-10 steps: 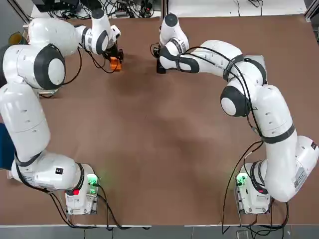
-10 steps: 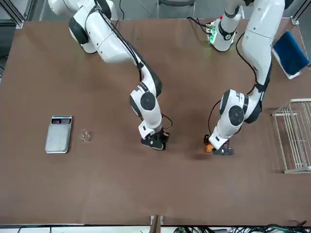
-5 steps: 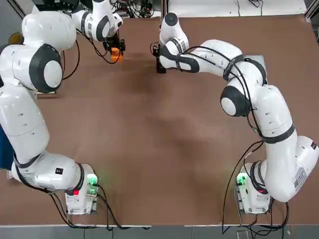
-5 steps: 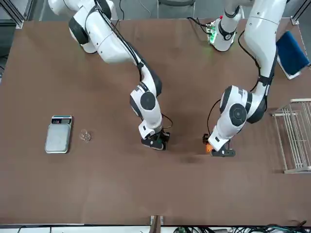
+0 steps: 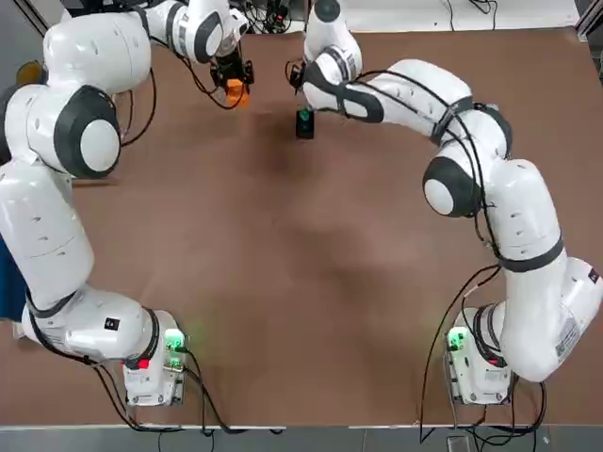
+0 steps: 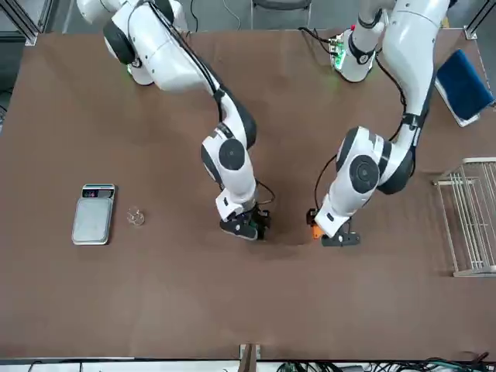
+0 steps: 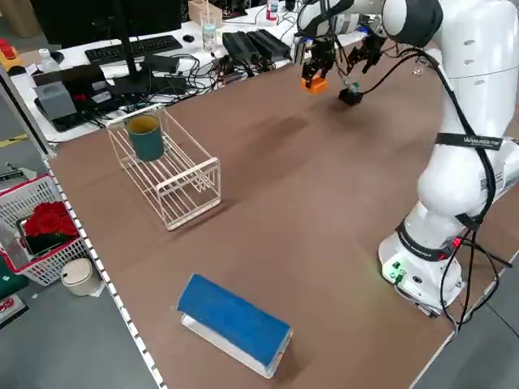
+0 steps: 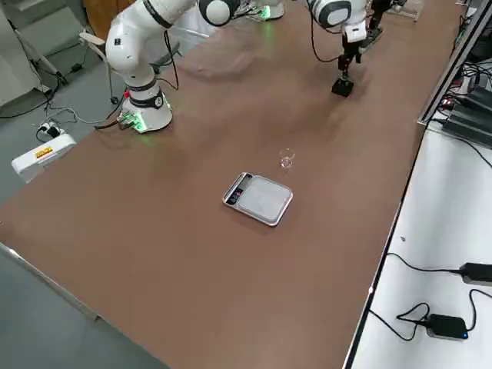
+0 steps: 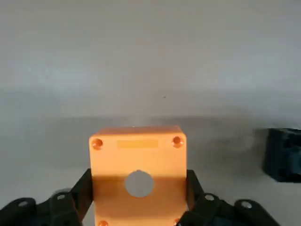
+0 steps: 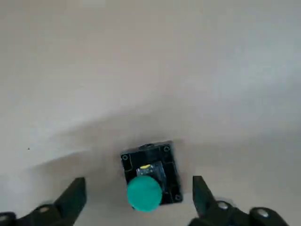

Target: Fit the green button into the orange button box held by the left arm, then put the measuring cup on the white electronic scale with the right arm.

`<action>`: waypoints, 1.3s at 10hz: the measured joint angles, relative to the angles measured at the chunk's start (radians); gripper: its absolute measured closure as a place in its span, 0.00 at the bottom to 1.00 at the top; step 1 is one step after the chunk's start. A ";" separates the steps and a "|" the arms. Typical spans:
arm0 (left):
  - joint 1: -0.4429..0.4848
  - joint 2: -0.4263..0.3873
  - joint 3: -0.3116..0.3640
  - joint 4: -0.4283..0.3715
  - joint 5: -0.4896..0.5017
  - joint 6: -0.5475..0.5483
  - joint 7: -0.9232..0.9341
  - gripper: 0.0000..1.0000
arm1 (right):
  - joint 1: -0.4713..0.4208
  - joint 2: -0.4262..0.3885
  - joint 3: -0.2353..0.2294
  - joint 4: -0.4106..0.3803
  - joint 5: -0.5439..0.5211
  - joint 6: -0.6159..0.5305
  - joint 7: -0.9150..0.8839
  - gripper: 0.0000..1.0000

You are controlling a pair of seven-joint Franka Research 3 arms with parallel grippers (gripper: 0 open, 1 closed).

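The orange button box (image 9: pixel 138 155) shows its round hole, and my left gripper (image 9: pixel 138 186) is shut on its sides. Held just off the table near the far edge, the box (image 5: pixel 234 91) lies a short way left of the green button (image 5: pixel 304 121). The button (image 10: pixel 149 181) stands alone on the table, green cap up on a dark body. Above it my right gripper (image 10: pixel 137 182) is open, its fingers (image 10: pixel 70 197) wide on either side and not touching. The white electronic scale (image 6: pixel 93 215) lies far to the robot's right, with the clear measuring cup (image 6: pixel 136 217) just beside it.
A wire rack (image 7: pixel 174 174) holding a green mug (image 7: pixel 147 138) stands at the robot's left side of the table. A blue-topped block (image 7: pixel 233 322) lies nearer the left arm's base. Cables and keyboards crowd the desk beyond the far edge.
My right gripper has opened and risen, leaving the green button on the table. The left arm has carried the orange box to the right, closer to the button.
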 joint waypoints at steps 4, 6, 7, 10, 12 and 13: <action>-0.080 0.020 -0.023 0.097 -0.010 -0.091 -0.112 0.20 | -0.114 -0.251 -0.002 -0.217 0.000 -0.044 -0.136 0.00; -0.150 0.063 -0.023 0.146 -0.010 -0.091 -0.198 0.20 | -0.202 -0.449 -0.003 -0.401 0.002 -0.061 -0.259 0.00; -0.174 0.086 -0.023 0.175 -0.011 -0.091 -0.227 0.20 | -0.256 -0.549 -0.003 -0.483 0.011 -0.096 -0.343 0.00; -0.237 0.156 -0.019 0.272 -0.011 -0.089 -0.283 0.20 | -0.371 -0.769 -0.032 -0.579 0.037 -0.300 -0.549 0.00; -0.273 0.198 -0.010 0.319 -0.010 -0.068 -0.297 0.20 | -0.385 -0.848 -0.138 -0.593 0.070 -0.408 -0.731 0.00; -0.286 0.221 -0.004 0.342 -0.010 -0.054 -0.289 0.20 | -0.402 -0.873 -0.187 -0.599 0.079 -0.445 -0.812 0.00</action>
